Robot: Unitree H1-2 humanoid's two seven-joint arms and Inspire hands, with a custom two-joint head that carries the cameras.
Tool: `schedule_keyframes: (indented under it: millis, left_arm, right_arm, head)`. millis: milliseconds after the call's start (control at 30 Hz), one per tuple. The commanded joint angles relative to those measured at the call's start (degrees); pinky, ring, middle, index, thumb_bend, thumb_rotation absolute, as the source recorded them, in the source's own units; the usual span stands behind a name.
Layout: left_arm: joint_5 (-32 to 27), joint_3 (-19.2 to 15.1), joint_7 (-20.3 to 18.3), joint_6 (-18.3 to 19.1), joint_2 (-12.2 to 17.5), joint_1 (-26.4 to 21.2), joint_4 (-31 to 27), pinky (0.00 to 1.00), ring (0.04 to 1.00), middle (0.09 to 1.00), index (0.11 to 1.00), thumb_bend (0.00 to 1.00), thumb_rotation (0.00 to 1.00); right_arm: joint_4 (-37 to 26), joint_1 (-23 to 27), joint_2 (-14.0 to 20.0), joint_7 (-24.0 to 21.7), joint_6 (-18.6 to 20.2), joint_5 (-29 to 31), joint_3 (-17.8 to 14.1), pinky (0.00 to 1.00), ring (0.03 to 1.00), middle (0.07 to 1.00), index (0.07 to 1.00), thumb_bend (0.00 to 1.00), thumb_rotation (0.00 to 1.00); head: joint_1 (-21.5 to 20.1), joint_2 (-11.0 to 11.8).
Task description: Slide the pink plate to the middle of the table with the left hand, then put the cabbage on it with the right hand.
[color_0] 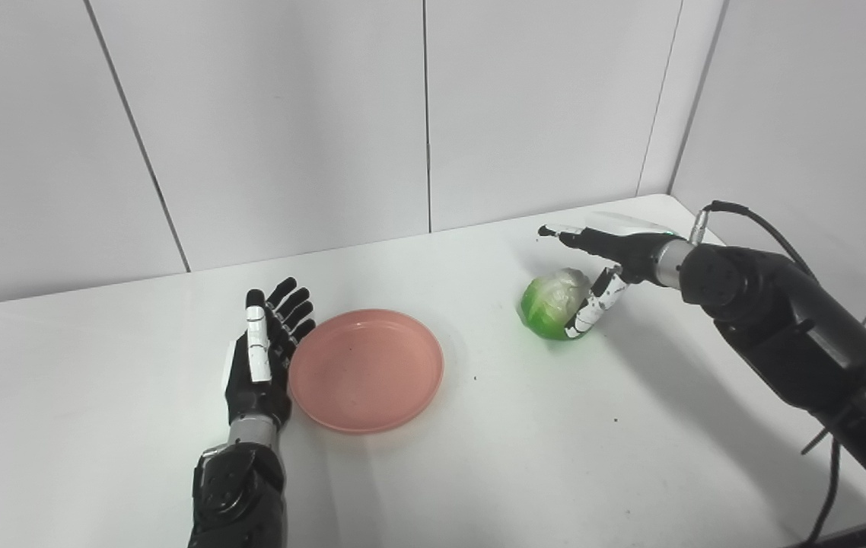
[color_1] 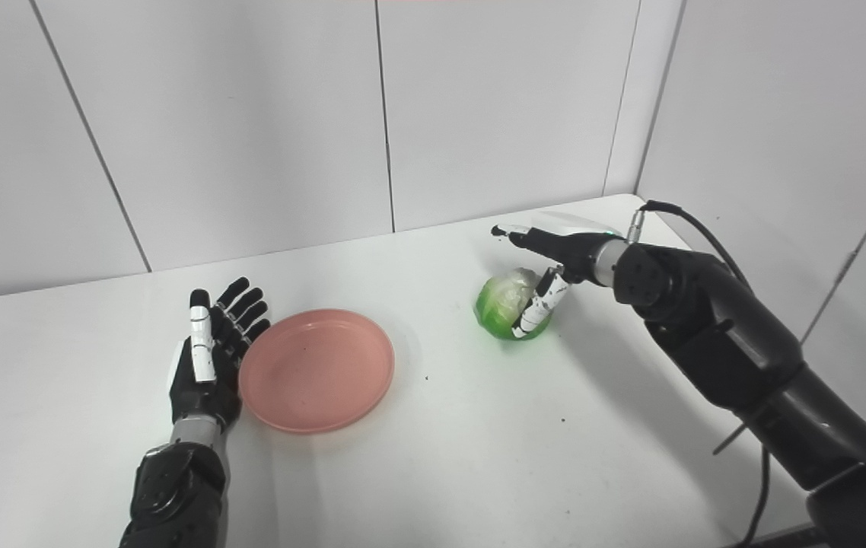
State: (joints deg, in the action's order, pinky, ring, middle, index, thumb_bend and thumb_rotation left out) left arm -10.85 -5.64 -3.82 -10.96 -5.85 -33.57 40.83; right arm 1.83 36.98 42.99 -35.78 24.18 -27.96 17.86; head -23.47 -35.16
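The pink plate (color_0: 366,368) lies flat on the white table (color_0: 479,457), near its middle. My left hand (color_0: 264,352) is open, fingers straight, its edge against the plate's left rim. The green cabbage (color_0: 552,304) sits on the table to the right of the plate, apart from it. My right hand (color_0: 600,262) is open over and beside the cabbage: its fingers reach out above and behind it, and the thumb hangs down against the cabbage's right side. The hand has not closed on it.
White wall panels (color_0: 425,114) stand close behind the table and along its right side. The table's back right corner (color_0: 661,202) is just behind my right hand. A black cable (color_0: 760,221) loops above the right forearm.
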Motion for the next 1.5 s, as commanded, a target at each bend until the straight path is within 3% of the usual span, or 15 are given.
schedule_keyframes:
  millis: [0, 600, 800, 933, 1067, 1200, 1233, 1267, 1300, 1333, 1467]
  left_arm:
    - [-0.4, -0.2, -0.2, 0.3, 0.3, -1.1, 0.1, 0.82, 0.84, 0.812, 0.778, 0.72, 1.0]
    - [0.2, 0.2, 0.4, 1.0, -0.2, -0.1, -2.3, 0.83, 0.835, 0.807, 0.774, 0.7, 1.0]
    - [-0.1, 0.4, 0.1, 1.3, -0.2, 0.1, -2.9, 0.84, 0.843, 0.816, 0.772, 0.7, 1.0]
    - [0.0, 0.4, 0.4, 1.4, -0.3, 0.3, -3.4, 0.84, 0.843, 0.819, 0.775, 0.69, 1.0]
    - [0.2, 0.5, 0.6, 2.1, -0.2, 0.4, -4.0, 0.85, 0.843, 0.817, 0.755, 0.69, 1.0]
    - [0.1, 0.5, 0.7, 1.9, -0.3, 0.5, -4.2, 0.84, 0.84, 0.818, 0.765, 0.68, 1.0]
    - [0.0, 0.5, 0.6, 1.8, -0.3, 0.4, -4.0, 0.84, 0.842, 0.819, 0.774, 0.69, 1.0]
    - [0.0, 0.5, 0.5, 1.6, -0.3, 0.3, -3.7, 0.84, 0.842, 0.819, 0.774, 0.69, 1.0]
    - [-0.1, 0.5, 0.4, 1.4, -0.2, 0.3, -3.4, 0.85, 0.844, 0.82, 0.78, 0.69, 1.0]
    - [-0.1, 0.5, 0.3, 1.3, -0.2, 0.2, -3.3, 0.85, 0.844, 0.82, 0.782, 0.69, 1.0]
    - [-0.1, 0.4, 0.4, 1.6, -0.1, 0.1, -3.5, 0.84, 0.838, 0.816, 0.763, 0.69, 1.0]
  right_arm:
    - [0.7, 3.1, 0.5, 2.5, -3.6, -1.6, -0.5, 0.9, 0.997, 0.993, 0.972, 1.0, 0.2]
    - [11.7, 3.0, -5.4, 11.7, -10.0, -4.8, -1.1, 0.84, 0.949, 0.95, 0.931, 1.0, 0.29]
    - [15.1, 3.0, -6.9, 11.4, -11.6, -4.4, -0.2, 0.81, 0.961, 0.961, 0.911, 1.0, 0.27]
    - [16.7, 3.1, -7.0, 10.7, -12.8, -4.3, 0.7, 0.78, 0.937, 0.938, 0.858, 0.98, 0.16]
    - [17.6, 3.3, -7.0, 9.7, -12.6, -3.8, 0.8, 0.67, 0.79, 0.847, 0.774, 0.94, 0.02]
    - [17.7, 3.4, -6.4, 8.9, -13.5, -4.4, 1.7, 0.56, 0.627, 0.717, 0.701, 0.85, 0.0]
    - [17.5, 3.2, -6.4, 9.5, -13.5, -4.7, 1.6, 0.51, 0.522, 0.624, 0.644, 0.69, 0.0]
    - [17.3, 2.9, -6.5, 10.2, -13.4, -5.0, 1.5, 0.51, 0.522, 0.624, 0.644, 0.69, 0.0]
    - [17.2, 2.8, -6.6, 10.6, -13.3, -5.1, 1.4, 0.47, 0.463, 0.567, 0.561, 0.59, 0.0]
    - [17.2, 2.7, -6.7, 10.9, -13.2, -5.2, 1.3, 0.46, 0.443, 0.548, 0.533, 0.55, 0.0]
    - [17.8, 2.0, -7.4, 15.3, -13.8, -6.4, 0.8, 0.42, 0.446, 0.521, 0.475, 0.52, 0.0]
  head:
    - [0.1, 0.0]
    - [0.3, -0.8]
    - [0.4, -0.9]
    - [0.4, -1.2]
    - [0.5, -1.3]
    - [0.4, -1.4]
    - [0.4, -1.4]
    - [0.4, -1.4]
    - [0.4, -1.4]
    - [0.4, -1.4]
    - [0.3, -1.6]
